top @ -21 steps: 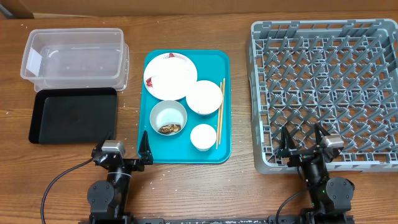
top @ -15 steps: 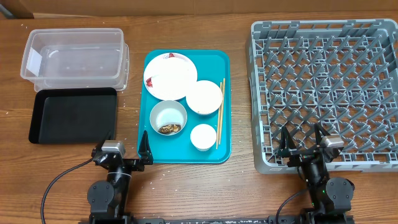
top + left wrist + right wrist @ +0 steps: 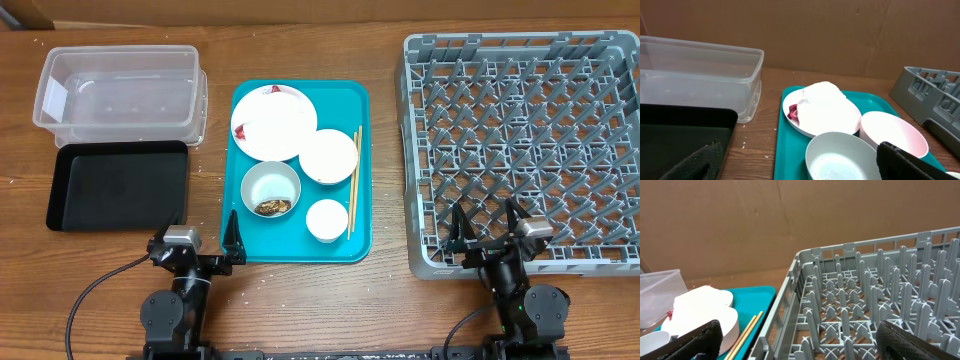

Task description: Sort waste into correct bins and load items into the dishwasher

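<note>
overhead: left pincer [image 3: 192,243] wide, empty, by teal tray [image 3: 350,95] near-left corner; right pincer [image 3: 487,232] wide, empty, at grey rack [image 3: 520,140] near rim. plate [image 3: 273,122], bowls [image 3: 328,156], cup [image 3: 326,220] on teal tray; bare counter [image 3: 388,150] strips both sides.

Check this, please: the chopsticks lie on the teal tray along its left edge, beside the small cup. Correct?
Not quite. The chopsticks lie on the teal tray along its right edge, not its left, beside the small cup. The overhead view shows this.
</note>
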### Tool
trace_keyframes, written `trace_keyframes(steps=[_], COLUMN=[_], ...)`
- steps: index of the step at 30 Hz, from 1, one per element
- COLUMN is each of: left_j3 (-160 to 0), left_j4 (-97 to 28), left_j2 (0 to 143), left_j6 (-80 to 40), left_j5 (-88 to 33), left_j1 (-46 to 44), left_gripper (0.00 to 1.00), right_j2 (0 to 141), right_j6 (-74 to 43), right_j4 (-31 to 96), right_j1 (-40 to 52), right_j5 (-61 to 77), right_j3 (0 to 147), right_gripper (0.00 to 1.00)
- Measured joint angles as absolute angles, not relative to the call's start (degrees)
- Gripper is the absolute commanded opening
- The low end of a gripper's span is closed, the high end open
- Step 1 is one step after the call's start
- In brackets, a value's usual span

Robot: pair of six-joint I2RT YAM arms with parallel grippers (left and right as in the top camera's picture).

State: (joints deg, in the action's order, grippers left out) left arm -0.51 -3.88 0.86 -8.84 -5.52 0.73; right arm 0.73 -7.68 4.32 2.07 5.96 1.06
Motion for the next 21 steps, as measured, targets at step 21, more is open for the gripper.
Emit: trace_keyframes(steps=[21], left_j3=[-0.5], left_j4=[-1.8], left_j2=[0.9], left_j6=[-8.8], left_j5=[-4.9], left_j1=[0.7], left_gripper=[1.0], right_j2=[0.7], right_j6=[-7.7], right_j4=[2.2], right_j1=[2.1], right_j5=[6.0], right_j3=[1.1], right_gripper=[1.0])
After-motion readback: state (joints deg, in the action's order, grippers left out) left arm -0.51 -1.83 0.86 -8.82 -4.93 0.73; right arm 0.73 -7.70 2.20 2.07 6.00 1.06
